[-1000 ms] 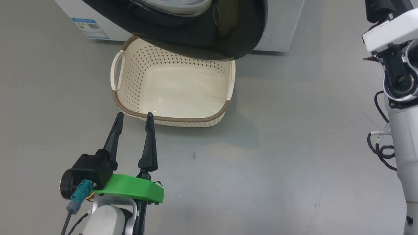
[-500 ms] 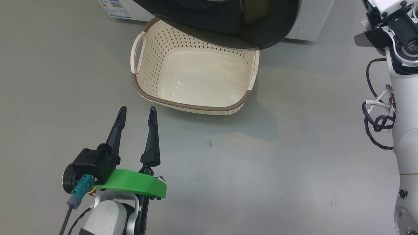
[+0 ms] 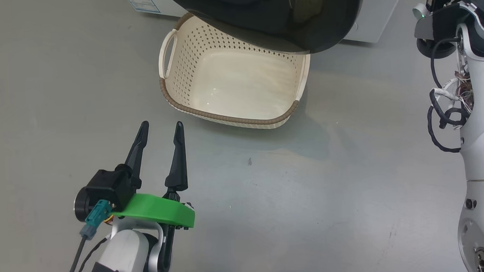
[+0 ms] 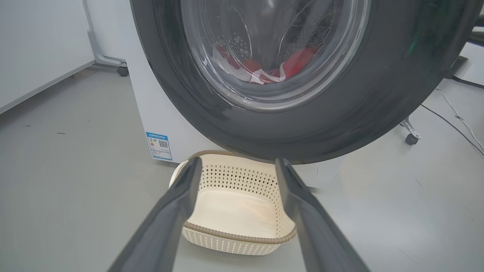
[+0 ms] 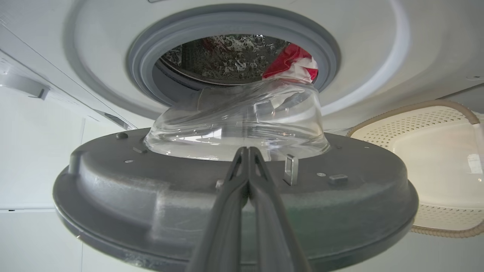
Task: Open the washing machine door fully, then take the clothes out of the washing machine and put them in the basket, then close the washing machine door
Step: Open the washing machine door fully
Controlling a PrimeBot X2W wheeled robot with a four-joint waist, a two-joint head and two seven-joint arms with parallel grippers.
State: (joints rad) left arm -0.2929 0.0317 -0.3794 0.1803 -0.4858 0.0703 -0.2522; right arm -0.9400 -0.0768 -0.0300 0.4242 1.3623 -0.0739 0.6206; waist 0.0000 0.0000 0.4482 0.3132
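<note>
Head view: looking steeply down from above at floor (image 3: 332, 197) and basket (image 3: 233, 119). Left wrist view: hovering low, facing washing machine door (image 4: 378, 113) from near, sharing basket with head view. Right wrist view: peering close across door's inner face into washing machine (image 5: 94, 56), catching same basket at edge.

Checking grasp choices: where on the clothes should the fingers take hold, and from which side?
The bunched red-and-white fold of the clothes at the drum mouth, entered from the front through the grey rubber ring: it stands up loose, likely pinchable. The washing machine door crosses that path now.
</note>
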